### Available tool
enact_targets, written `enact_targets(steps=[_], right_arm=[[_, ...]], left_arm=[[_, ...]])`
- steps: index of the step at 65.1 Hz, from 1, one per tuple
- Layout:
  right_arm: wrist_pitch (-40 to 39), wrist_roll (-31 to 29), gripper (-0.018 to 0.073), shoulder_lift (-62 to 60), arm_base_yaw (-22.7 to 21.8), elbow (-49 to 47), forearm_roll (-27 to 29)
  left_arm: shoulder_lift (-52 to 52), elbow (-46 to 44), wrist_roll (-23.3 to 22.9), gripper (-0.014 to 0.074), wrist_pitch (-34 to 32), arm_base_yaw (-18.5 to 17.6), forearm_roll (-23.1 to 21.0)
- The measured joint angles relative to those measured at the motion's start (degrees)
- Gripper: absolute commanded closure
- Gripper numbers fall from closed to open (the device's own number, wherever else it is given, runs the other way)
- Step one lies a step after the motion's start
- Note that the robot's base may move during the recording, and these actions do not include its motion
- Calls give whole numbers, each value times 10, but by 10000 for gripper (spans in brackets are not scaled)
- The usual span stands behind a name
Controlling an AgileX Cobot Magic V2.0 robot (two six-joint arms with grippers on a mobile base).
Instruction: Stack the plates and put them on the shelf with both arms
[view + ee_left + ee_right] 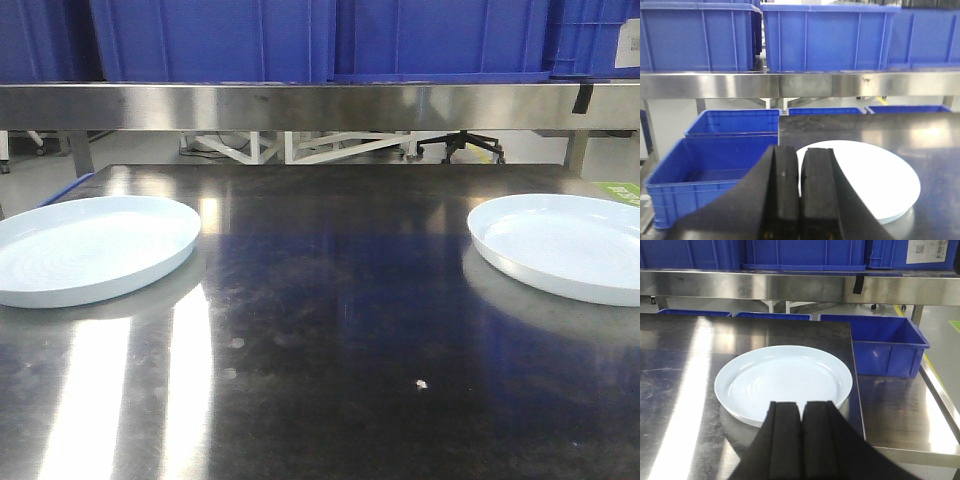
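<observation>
On the exterior front-facing view, two very pale blue-white, glossy round plates lie flat and well apart on the dark reflective steel worktop [320, 380]. The left-hand plate [90, 248] and the right-hand plate [565, 245] are not yet stacked. Above them runs the brushed stainless-steel shelf [320, 105], loaded with deep blue plastic crates [220, 40].

On the left wrist view, the left pincer [800, 160] hangs near the left-hand plate [875, 185]. Its fingers are drawn to a thin slit and grip nothing.

On the right wrist view, the right pincer [801, 407] hangs well above the worktop, short of the right-hand plate [785, 382], likewise closed up and empty.

The plates look stiff, fairly heavy, brittle and slick with glaze. The low upturned rim is probably the only place to take hold. It wants a firm pinch on the near edge, with one finger slipped under the lip, and the plate kept level.
</observation>
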Motion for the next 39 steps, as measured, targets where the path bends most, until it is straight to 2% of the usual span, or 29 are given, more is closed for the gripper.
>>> enact_targets(steps=[8, 18, 26, 39], right_arm=[[0, 0, 503, 0, 0, 0, 0], [0, 0, 503, 0, 0, 0, 0], [0, 0, 503, 0, 0, 0, 0], [0, 0, 503, 0, 0, 0, 0]], left_arm=[[0, -28, 0, 507, 24, 0, -25], [8, -91, 0, 507, 86, 0, -65], [71, -141, 0, 507, 137, 0, -80], [210, -193, 0, 507, 166, 0, -83]])
